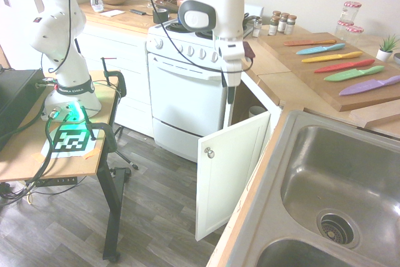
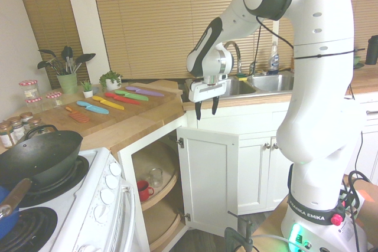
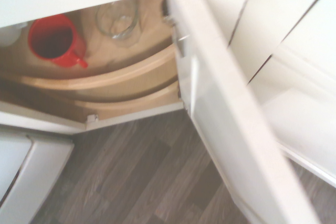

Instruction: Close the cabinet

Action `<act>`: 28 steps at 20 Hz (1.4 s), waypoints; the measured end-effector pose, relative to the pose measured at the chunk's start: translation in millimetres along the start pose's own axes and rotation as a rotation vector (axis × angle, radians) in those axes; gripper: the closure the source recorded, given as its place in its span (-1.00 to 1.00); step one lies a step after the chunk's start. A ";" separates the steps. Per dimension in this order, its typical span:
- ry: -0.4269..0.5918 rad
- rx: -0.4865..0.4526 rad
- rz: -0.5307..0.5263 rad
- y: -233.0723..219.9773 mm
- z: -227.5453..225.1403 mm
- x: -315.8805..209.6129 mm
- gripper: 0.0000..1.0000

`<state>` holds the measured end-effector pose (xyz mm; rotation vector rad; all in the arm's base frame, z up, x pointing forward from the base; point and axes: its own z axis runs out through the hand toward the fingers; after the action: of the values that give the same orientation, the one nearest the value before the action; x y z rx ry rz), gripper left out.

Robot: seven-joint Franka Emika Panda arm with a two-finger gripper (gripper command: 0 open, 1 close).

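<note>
The cabinet's white door stands swung out into the room, its small silver knob near the top corner. From the other side the door shows its inner face, hinged next to the open lazy-susan shelves. My gripper hangs above the door's top edge, just under the countertop's height. It is open, holds nothing and touches nothing. It also shows beside the oven. The wrist view looks down on the door's top edge and into the cabinet.
A red mug and a clear glass sit on the shelf inside. The white oven stands next to the cabinet. A cutting board with coloured knives and a steel sink lie on the counter.
</note>
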<state>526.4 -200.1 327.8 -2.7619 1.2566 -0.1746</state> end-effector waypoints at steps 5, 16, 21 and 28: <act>-0.035 0.064 0.053 23.3 24.1 30.5 -1.00; -0.134 0.195 0.316 26.8 69.7 71.3 -1.00; -0.139 0.174 0.368 60.8 90.0 89.6 -1.00; -0.062 0.108 0.335 91.7 104.3 105.4 -1.00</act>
<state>542.3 -335.0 218.4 -2.4043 1.6141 -0.1235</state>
